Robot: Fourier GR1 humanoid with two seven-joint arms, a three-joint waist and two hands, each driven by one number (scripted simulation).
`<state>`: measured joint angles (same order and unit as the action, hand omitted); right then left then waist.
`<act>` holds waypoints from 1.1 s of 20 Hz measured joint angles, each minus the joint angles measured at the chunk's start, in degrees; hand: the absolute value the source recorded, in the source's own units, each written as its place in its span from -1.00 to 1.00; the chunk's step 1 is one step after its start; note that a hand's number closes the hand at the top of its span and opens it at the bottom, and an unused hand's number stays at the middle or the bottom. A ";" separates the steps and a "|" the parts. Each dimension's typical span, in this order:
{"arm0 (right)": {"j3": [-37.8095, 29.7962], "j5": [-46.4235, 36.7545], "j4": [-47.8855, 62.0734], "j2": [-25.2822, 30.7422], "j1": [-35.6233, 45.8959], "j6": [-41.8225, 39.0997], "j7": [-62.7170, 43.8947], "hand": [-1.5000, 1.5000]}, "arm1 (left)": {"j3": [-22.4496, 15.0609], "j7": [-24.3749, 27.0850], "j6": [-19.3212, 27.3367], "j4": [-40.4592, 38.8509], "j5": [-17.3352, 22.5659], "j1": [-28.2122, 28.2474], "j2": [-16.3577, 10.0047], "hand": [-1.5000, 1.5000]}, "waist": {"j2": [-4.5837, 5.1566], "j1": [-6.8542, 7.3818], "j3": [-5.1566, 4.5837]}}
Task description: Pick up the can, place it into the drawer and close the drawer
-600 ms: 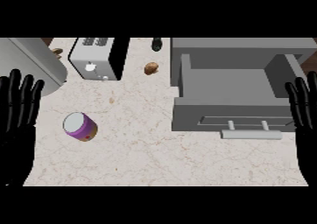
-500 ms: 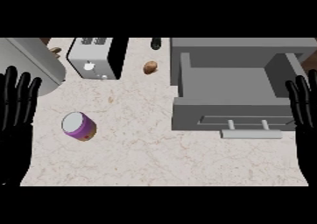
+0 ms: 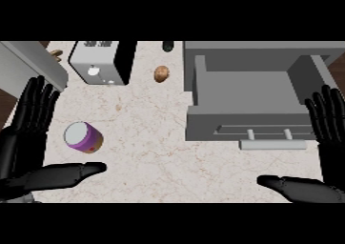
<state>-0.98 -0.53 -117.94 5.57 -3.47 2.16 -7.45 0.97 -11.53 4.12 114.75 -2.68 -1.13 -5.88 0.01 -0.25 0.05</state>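
Can (image 3: 83, 137) resting on the desk (image 3: 154, 143), left of the open drawer (image 3: 246, 90).
Left robot hand (image 3: 20, 143) is hovering wide beside it for a grasp; right robot hand (image 3: 331, 128) is idling wide.

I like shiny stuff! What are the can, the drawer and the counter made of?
The can looks like metal, purple sided with a pale lid; plastic is possible. The drawer is matte grey, maybe painted metal or wood. The counter looks like stone: cream with brown veins.
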 measured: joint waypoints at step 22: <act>-5.65 3.48 -2.54 -0.59 -10.11 -6.32 1.51 -1.00 | 3.99 -9.20 1.27 0.68 -0.04 0.91 1.13 -1.00 | -0.05 0.09 -0.05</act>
<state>-6.63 2.96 -120.48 4.98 -13.58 -4.16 -5.94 4.96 -20.73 5.39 115.43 -2.72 -0.22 -4.75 -0.04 -0.15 0.00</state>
